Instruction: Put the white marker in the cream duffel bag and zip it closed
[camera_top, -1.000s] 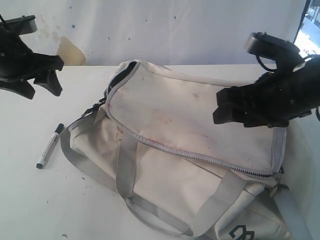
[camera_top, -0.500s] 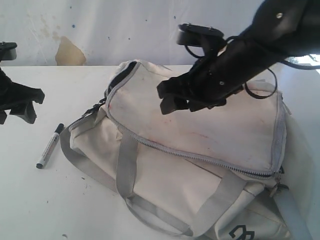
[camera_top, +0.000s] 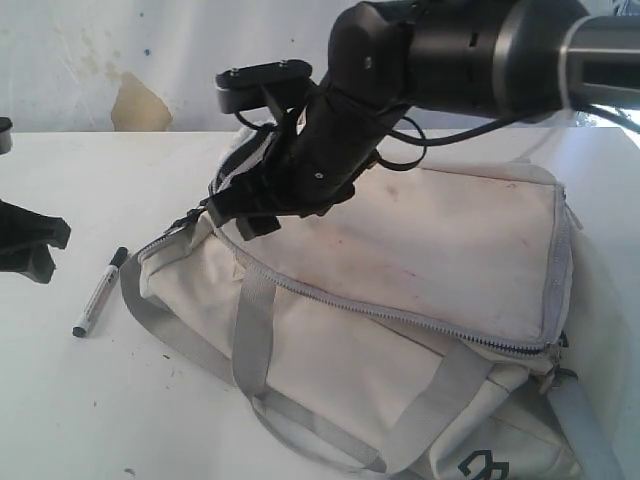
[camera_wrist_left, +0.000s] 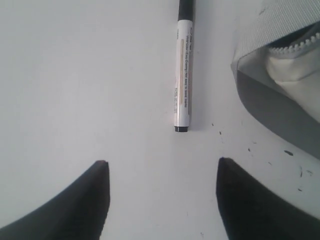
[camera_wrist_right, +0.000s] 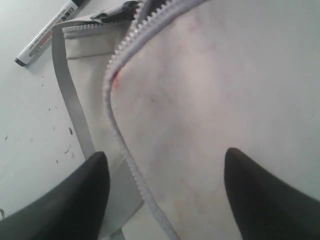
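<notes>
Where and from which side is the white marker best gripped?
Likely mid-barrel of the white marker, from above, jaws across its width: it lies flat on the table, apart from the cream duffel bag. The left gripper is open.

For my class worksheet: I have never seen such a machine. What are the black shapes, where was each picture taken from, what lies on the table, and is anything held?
The black shapes belong to a two-armed robot, and each arm ends in a two-fingered gripper. One picture views the whole scene from outside. The other two come from cameras on the wrists, looking past the fingers. On the white table lie a cream duffel bag and, beside it, a white marker. The left gripper is open near the marker. The right gripper is open above the bag's zip. Nothing is held.
</notes>
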